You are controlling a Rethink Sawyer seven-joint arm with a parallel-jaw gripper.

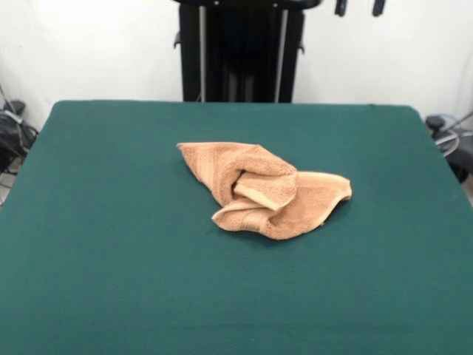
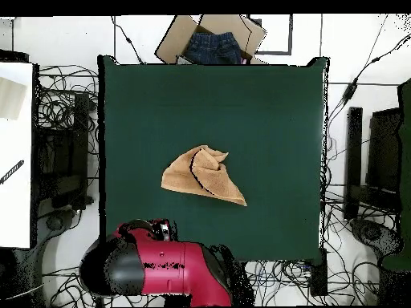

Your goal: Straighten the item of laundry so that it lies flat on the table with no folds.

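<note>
I see the towel (image 1: 266, 189) sitting crumpled near the middle of the green counter (image 1: 111, 259), not flat at all. In the front view it's bunched into a loose heap: one pointed corner sticks out toward the upper left of the heap, a flatter flap spreads out on the right side, and a rolled fold w/ a paler woven band curls across the centre and front. Several layers overlap, so I can't tell which edge belongs to which side. Whole towel rests on the counter, well clear of every counter edge.

Overhead view, same towel (image 2: 202, 176) reads as a rough triangle w/ a dark crease line running through it, approx central on the counter (image 2: 265, 104).

End effector (image 1: 359, 7): only two dark tips show at the top edge of the front view, up and to the right of the towel, well apart from it and nowhere near the cloth. They stand apart w/ a gap between them and nothing in it, so it looks released.

Overhead, the red and black arm (image 2: 160, 269) reaches over the counter edge, well apart from the towel. A cardboard box (image 2: 210, 36) w/ dark blue cloth in it sits beyond the counter's opposite edge.
</note>
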